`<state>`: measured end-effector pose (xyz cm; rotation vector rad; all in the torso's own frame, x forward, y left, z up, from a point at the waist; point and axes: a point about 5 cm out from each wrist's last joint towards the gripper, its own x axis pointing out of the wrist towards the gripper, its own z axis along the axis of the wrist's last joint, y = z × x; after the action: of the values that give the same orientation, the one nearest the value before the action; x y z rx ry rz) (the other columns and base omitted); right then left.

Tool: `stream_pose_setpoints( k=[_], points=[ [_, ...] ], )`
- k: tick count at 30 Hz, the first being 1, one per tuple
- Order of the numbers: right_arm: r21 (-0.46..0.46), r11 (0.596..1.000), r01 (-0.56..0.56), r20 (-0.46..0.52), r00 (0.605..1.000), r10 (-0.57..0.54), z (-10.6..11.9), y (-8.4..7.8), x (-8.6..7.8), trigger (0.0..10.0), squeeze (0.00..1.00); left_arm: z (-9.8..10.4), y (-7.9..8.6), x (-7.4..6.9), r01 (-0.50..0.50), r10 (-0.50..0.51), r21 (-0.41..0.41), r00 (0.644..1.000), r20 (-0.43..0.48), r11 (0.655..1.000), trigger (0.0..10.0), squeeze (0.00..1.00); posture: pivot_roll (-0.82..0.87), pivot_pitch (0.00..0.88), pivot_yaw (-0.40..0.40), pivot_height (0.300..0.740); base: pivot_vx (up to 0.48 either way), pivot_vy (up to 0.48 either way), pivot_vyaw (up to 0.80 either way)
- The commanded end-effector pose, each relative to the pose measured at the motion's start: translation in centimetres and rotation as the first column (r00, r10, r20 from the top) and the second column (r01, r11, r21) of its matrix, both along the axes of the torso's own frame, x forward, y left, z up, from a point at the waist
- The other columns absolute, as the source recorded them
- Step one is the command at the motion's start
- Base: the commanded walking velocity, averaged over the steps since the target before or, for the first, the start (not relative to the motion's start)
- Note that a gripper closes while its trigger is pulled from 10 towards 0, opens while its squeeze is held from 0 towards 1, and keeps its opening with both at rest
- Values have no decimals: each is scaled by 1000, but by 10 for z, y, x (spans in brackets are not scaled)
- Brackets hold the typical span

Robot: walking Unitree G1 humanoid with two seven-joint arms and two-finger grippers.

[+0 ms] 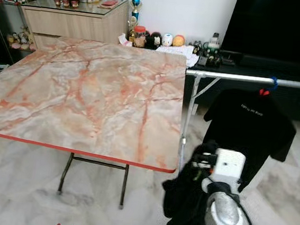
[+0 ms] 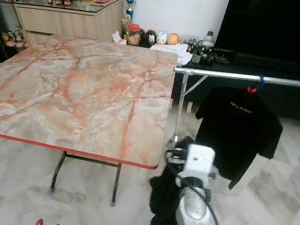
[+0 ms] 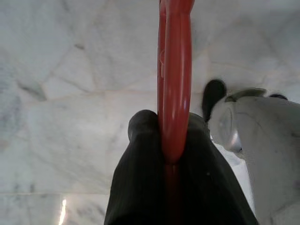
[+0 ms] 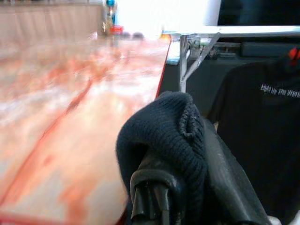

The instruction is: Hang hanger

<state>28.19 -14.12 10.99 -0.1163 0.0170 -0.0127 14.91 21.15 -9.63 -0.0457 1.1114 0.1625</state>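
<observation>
where rack (image 1: 249,78) meets table (image 1: 88,96), shirt (image 1: 247,127)

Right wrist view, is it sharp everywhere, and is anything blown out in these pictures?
Right wrist view: the dark knit garment between the fingers is sharp, the marble table soft, the back wall overexposed. Left wrist view: the red hanger carries glare streaks. Eye views: evenly lit, slightly soft.

Blurred white print, perhaps "Light by the World", on black T-shirt (image 4: 262,136)
</observation>
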Motion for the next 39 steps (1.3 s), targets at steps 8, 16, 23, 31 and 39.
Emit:
stream_pose_setpoints(
  k=[8, 16, 23, 31, 39],
  points=[
    [48, 994, -94, 132, 987, 87, 24, 36, -7, 10000, 0, 1, 10, -3, 2, -2, 21, 1000, -9, 1000, 10000, 0, 12, 0, 33, 740, 0, 469, 0],
    [10, 988, -154, 180, 972, 149, 30, 47, -7, 10000, 0, 0, 9, -4, 5, -5, 23, 1000, -9, 1000, 10000, 0, 14, 0, 29, 740, 0, 468, 0],
    [4, 994, -109, 220, 970, 106, 40, 34, 4, 10000, 0, 1, 10, -4, 9, -9, 34, 1000, -4, 999, 10000, 0, 17, 0, 27, 740, 0, 47, 0],
    [-20, 998, -51, 237, 970, 54, 45, 21, 13, 10000, 0, 1, 12, -4, -9, 9, 30, 1000, 1, 999, 10000, 0, 22, 0, 31, 740, 0, 0, 0],
    [-21, 999, -34, 238, 971, 38, 44, 19, 16, 10000, 0, 1, 12, -3, -17, 17, 21, 1000, 8, 1000, 10000, 0, 26, 0, 32, 740, 0, 0, 0]
  ],
)
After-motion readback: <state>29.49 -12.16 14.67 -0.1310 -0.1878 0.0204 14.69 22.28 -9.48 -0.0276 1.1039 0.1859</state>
